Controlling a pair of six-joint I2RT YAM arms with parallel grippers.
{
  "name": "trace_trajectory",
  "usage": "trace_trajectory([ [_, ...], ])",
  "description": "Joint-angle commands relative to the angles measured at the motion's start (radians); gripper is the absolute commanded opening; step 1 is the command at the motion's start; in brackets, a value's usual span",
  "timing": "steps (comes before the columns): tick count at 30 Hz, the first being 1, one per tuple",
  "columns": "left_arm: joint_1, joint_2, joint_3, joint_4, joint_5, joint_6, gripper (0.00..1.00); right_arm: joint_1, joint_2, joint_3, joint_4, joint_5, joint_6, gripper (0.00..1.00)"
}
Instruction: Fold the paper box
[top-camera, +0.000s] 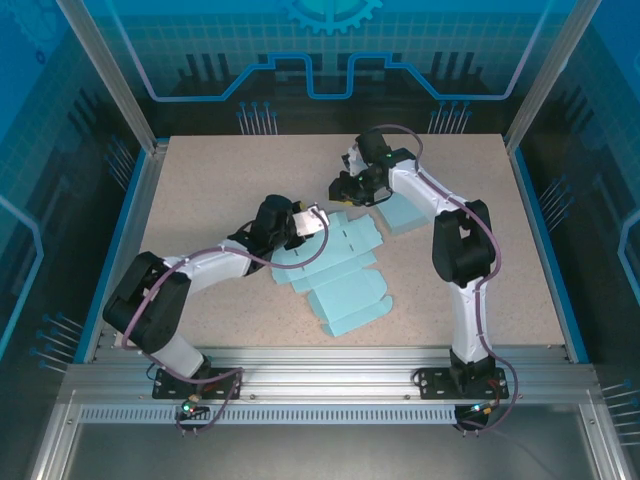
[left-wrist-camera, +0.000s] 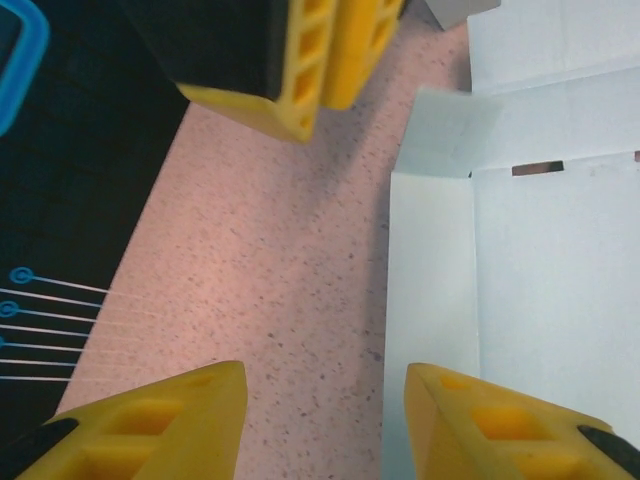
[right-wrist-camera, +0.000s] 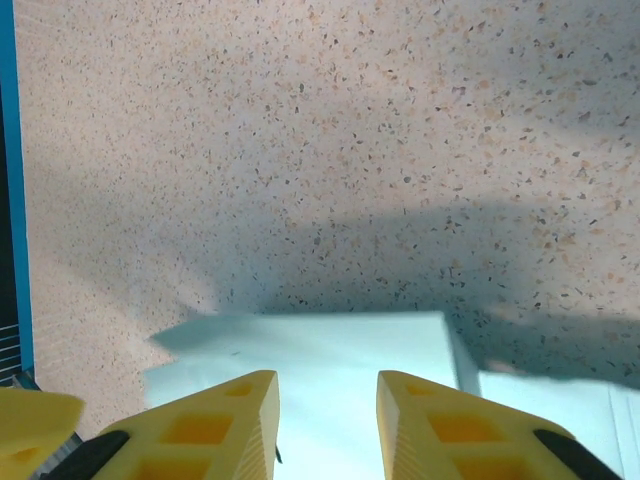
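Pale blue unfolded paper box (top-camera: 345, 280) flat at mid-frame, my left gripper (left-wrist-camera: 325, 395) parted wide at its upper-left edge (speckled tabletop (left-wrist-camera: 280, 280) between), my right gripper (right-wrist-camera: 328, 400) narrowly parted above its upper end

L gripper (left-wrist-camera: 325, 390), wide apart, over table (left-wrist-camera: 260, 260) & flat paper box (left-wrist-camera: 560, 290) edge.

The top external camera sits high above and behind the arm bases, looking down on the whole speckled beige tabletop (top-camera: 220, 180), with the flat pale blue cardboard box blank (top-camera: 340, 275) near centre. The left wrist camera looks down from close above the blank's left edge, between yellow fingers (left-wrist-camera: 150, 425). The right wrist camera hovers close over the blank's far edge. All three views share blank and tabletop.
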Motion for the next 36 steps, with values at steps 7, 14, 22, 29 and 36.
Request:
trace_trajectory([
  [7, 0.01, 0.031, 0.11, -0.156, 0.068, -0.172, 0.48, -0.004, -0.067, 0.015, -0.079, 0.079, -0.069, 0.33],
  [14, 0.012, -0.043, 0.077, -0.257, 0.105, -0.271, 0.47, -0.039, -0.283, -0.26, -0.067, 0.228, -0.1, 0.38],
  [22, 0.069, 0.065, 0.186, -0.366, 0.141, -0.252, 0.49, -0.09, -0.389, -0.542, 0.045, 0.247, -0.101, 0.46],
  [29, 0.113, 0.223, 0.388, -0.581, 0.226, -0.246, 0.5, -0.094, -0.342, -0.63, 0.169, 0.264, -0.132, 0.53],
  [36, 0.124, 0.254, 0.396, -0.589, 0.232, -0.246, 0.5, -0.092, -0.276, -0.636, 0.24, 0.273, -0.156, 0.55],
])
